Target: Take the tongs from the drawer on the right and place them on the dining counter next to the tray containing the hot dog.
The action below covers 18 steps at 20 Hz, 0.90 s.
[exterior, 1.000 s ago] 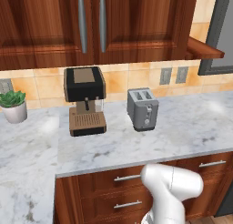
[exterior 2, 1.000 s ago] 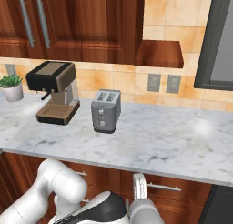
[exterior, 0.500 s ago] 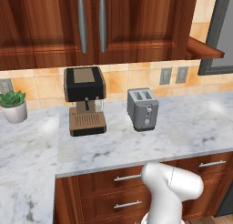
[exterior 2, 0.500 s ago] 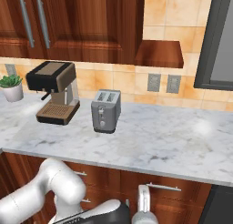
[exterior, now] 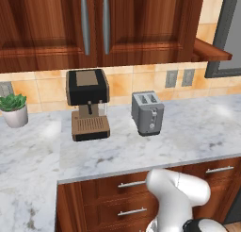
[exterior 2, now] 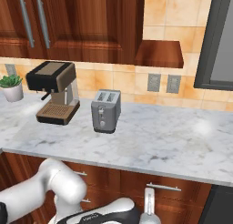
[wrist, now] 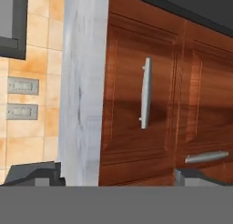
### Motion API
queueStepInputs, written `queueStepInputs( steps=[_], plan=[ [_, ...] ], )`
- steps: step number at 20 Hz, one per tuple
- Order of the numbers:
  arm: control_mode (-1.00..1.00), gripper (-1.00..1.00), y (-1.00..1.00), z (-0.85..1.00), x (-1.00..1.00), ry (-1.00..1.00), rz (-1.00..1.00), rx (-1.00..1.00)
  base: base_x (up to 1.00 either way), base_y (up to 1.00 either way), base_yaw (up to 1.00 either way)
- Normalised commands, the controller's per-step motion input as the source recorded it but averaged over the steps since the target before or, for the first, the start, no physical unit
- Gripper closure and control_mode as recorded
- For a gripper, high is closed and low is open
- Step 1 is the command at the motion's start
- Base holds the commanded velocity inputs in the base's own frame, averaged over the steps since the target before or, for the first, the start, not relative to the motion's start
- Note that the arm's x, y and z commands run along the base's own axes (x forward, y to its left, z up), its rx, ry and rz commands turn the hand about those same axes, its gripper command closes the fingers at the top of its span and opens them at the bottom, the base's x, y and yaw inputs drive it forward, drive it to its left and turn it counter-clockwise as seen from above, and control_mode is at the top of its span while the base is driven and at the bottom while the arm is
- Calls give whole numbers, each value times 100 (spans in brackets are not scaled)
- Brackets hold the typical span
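The right drawer (wrist: 136, 95) is shut; in the rolled hand view its reddish-brown front and short silver bar handle (wrist: 144, 93) stand straight ahead, under the marble edge. My gripper (wrist: 117, 177) is open, its dark fingertips (wrist: 34, 173) spread wide, a short way from the handle. From the right base view the gripper (exterior 2: 149, 201) hangs low in front of that drawer (exterior 2: 186, 193), just left of its handle (exterior 2: 163, 187). The same drawer (exterior: 214, 172) appears at the lower right of the left base view. The tongs are hidden. The dining counter, tray and hot dog are out of view.
On the marble kitchen counter (exterior 2: 150, 145) stand a coffee machine (exterior 2: 53, 98), a toaster (exterior 2: 105, 111) and a potted plant (exterior 2: 11, 86). More drawers (exterior: 127, 198) sit left of my arm (exterior: 179, 198). Upper cabinets (exterior: 94, 23) hang above, with wall sockets (exterior 2: 163, 83) behind.
My hand has sunk lower and slid a little right along the drawer fronts, closer to the right drawer's handle. The counter objects have not moved.
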Motion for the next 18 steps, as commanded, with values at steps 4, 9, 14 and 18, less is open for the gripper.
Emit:
queueStepInputs(
  steps=[4, 9, 14, 18],
  plan=[
    [-100, -100, -19, -48, 38, -12, 2, 0, 0, 0, 0],
    [-100, -100, -26, -43, 37, -18, 9, 4, 0, 0, 0],
    [-100, -100, -22, -25, 9, -29, 8, 16, 0, 0, 0],
    [-100, -100, -15, -13, 14, -15, 3, 6, 0, 0, 0]
  ],
)
